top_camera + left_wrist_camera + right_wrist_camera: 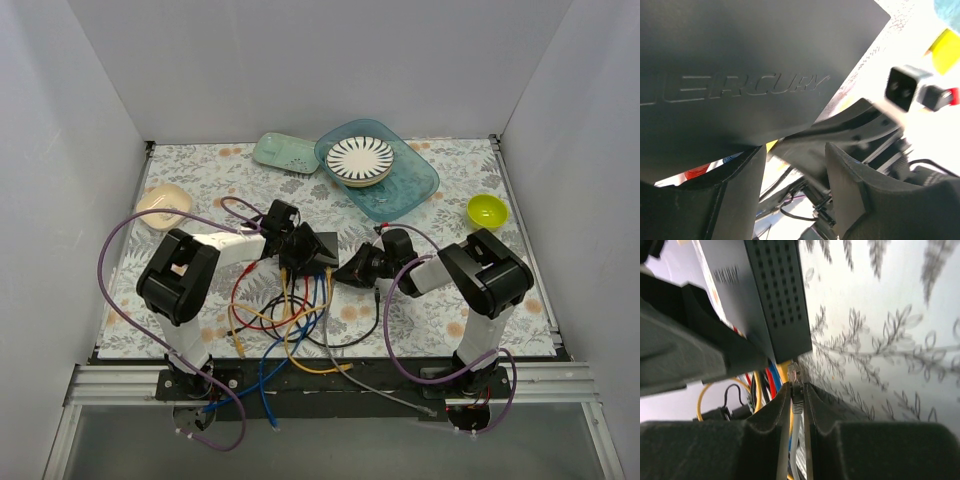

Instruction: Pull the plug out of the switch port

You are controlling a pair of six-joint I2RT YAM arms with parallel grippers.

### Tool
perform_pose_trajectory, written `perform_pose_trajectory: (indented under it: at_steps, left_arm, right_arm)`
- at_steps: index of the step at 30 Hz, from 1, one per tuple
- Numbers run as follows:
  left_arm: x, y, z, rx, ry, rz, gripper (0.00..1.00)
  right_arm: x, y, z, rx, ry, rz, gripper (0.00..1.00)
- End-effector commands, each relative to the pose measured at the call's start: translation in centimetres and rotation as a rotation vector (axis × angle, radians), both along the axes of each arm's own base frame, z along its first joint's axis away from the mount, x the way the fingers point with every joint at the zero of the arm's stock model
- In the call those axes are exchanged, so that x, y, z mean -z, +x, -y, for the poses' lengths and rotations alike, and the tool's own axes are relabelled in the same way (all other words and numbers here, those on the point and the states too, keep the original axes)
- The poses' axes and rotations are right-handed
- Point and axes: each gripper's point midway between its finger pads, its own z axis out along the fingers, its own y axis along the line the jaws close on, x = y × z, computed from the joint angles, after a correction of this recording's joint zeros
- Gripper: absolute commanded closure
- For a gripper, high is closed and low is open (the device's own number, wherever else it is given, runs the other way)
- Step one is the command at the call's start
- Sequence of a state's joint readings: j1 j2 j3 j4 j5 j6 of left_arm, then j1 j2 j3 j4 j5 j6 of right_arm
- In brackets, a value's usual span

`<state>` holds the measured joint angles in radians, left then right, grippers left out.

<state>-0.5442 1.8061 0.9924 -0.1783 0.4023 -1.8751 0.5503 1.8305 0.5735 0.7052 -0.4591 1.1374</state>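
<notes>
The black switch (318,246) stands tilted up in the middle of the table, with coloured cables hanging from its near edge. In the left wrist view its flat lettered face (740,75) fills the top. My left gripper (296,243) is at the switch's left side; its jaws (795,150) stand apart with the switch's lower edge at the fingertips. My right gripper (352,270) is at the switch's right. It is shut (798,386) on the plug (797,390) of a grey cable. The plug's clear tip is at the switch (775,300) socket edge; I cannot tell whether it is seated.
Red, blue and yellow cables (285,320) spread over the floral mat toward the near edge. A blue tray (415,190) with striped plates, a green dish (285,152), a lime bowl (487,210) and a cream bowl (165,205) stand at the back. White walls enclose three sides.
</notes>
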Motion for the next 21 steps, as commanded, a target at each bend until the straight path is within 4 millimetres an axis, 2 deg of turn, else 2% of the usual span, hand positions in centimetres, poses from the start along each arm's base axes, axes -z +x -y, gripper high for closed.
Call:
perform_pose_trajectory:
  at_steps: [1, 3, 6, 7, 8, 9, 10, 13, 14, 15, 16, 17, 18, 19, 21]
  left_arm:
    - [5.5, 0.1, -2.9, -0.08, 0.187, -0.05, 0.49]
    - [5.5, 0.2, -2.9, -0.083, 0.185, -0.047, 0.48]
    - [5.1, 0.4, -2.9, -0.086, 0.182, -0.037, 0.49]
    - [4.8, 0.6, -2.9, -0.09, 0.183, -0.028, 0.48]
    - [4.2, 0.8, -3.1, -0.09, 0.184, -0.01, 0.48]
    - [3.8, 1.0, -3.4, -0.096, 0.188, 0.001, 0.48]
    - [3.5, 1.2, -3.7, -0.102, 0.197, 0.013, 0.48]
    - [2.3, 1.8, -4.3, -0.104, 0.205, 0.051, 0.47]
    - [1.9, 2.0, -4.4, -0.102, 0.205, 0.062, 0.47]
    - [1.2, 2.1, -4.4, -0.095, 0.201, 0.086, 0.46]
    - [0.9, 2.2, -4.4, -0.083, 0.197, 0.102, 0.45]
    - [0.3, 2.3, -4.1, -0.068, 0.182, 0.118, 0.43]
    - [-0.6, 2.4, -4.0, -0.054, 0.171, 0.152, 0.41]
    - [-1.1, 2.5, -3.9, -0.052, 0.161, 0.171, 0.4]
    - [-2.1, 2.7, -3.9, -0.045, 0.157, 0.206, 0.27]
  right_arm:
    - [4.0, -5.2, 2.5, -0.084, -0.125, -0.132, 0.99]
    - [4.2, -5.9, 2.8, -0.095, -0.13, -0.145, 0.99]
    - [3.9, -5.7, 3.6, -0.071, -0.159, -0.124, 0.99]
    - [3.1, -5.2, 3.9, -0.059, -0.167, -0.095, 0.99]
    - [2.8, -3.9, 4.7, -0.012, -0.206, -0.066, 0.99]
    - [3.3, -4.4, 5.9, -0.001, -0.276, -0.11, 0.99]
    - [2.8, -3.1, 7.1, 0.023, -0.347, -0.038, 0.99]
    - [2.0, -1.5, 10.1, 0.05, -0.491, 0.005, 0.99]
    - [1.6, -0.9, 10.5, 0.048, -0.509, 0.032, 0.99]
    - [0.5, 0.3, 10.1, 0.046, -0.503, 0.081, 0.91]
    - [0.1, 0.4, 10.0, 0.015, -0.51, 0.099, 0.8]
    - [-0.5, 0.7, 9.5, 0.003, -0.491, 0.123, 0.6]
    - [-1.0, 0.8, 9.1, -0.005, -0.477, 0.137, 0.53]
    - [-2.7, 2.3, 7.8, -0.001, -0.431, 0.208, 0.49]
    - [-3.8, 2.7, 6.2, -0.024, -0.399, 0.244, 0.43]
